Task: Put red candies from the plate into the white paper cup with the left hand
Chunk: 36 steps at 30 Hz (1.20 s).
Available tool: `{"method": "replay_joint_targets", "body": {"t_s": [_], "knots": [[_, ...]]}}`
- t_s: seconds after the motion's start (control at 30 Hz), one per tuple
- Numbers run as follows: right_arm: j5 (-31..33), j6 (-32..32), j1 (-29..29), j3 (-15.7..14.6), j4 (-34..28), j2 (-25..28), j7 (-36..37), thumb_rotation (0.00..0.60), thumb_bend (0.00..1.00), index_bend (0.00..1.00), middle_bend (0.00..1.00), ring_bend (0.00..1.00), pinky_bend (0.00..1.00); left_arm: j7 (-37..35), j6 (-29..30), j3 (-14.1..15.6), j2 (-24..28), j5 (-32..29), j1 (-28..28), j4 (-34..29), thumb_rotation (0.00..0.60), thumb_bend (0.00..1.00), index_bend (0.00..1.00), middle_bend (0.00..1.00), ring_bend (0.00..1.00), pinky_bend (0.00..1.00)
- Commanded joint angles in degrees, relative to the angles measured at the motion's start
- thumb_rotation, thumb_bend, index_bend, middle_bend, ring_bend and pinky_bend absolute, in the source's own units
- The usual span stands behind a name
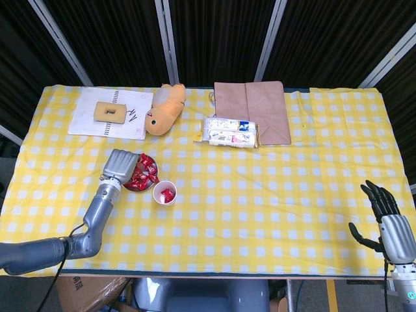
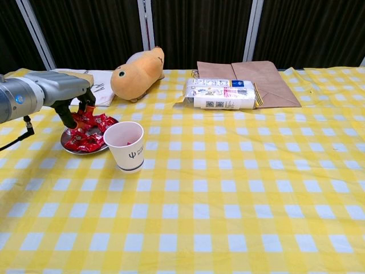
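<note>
My left hand (image 2: 73,98) pinches a red candy (image 2: 85,116) above the plate (image 2: 67,145); right hand (image 1: 389,218) spread, idle. Candies look light, crinkly, slippery: grip wrappers mid-body.

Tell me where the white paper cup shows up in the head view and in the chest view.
Head view: white paper cup, lower left of centre, just right of the plate.
Chest view: left of centre, in front of the plate's right edge.
Shared landmark: the orange plush toy, farther back on the table.
</note>
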Motion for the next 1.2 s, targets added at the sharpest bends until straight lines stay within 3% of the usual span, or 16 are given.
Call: {"method": "replay_joint_targets", "body": {"t_s": [0.03,0.53,0.73,1.2], "knots": [[0.0,0.0,0.0,0.0,0.0,0.0,-0.1,0.6,0.42,0.0,0.0,0.0,0.0,-0.3,1.1,-0.3,2.1,1.1,0.4,-2.6,0.6,0.42,0.51,0.51,0.94,0.89],[0.0,0.0,0.0,0.0,0.1,-0.2,-0.7,0.6,0.42,0.0,0.0,0.0,0.0,-0.4,4.4,-0.7,8.1,6.8,0.5,-15.3,0.6,0.42,0.51,0.51,0.94,0.89],[0.0,0.1,0.0,0.0,0.1,-0.1,-0.5,0.6,0.42,0.0,0.0,0.0,0.0,0.8,5.1,-0.1,7.7,8.8,-0.1,-19.5,0.6,0.42,0.51,0.51,0.94,0.89],[-0.1,0.3,-0.1,0.0,0.1,0.0,-0.1,0.6,0.42,0.0,0.0,0.0,0.0,3.6,5.7,0.8,4.0,7.9,-1.7,-21.0,0.6,0.42,0.51,0.51,0.94,0.89]]}}
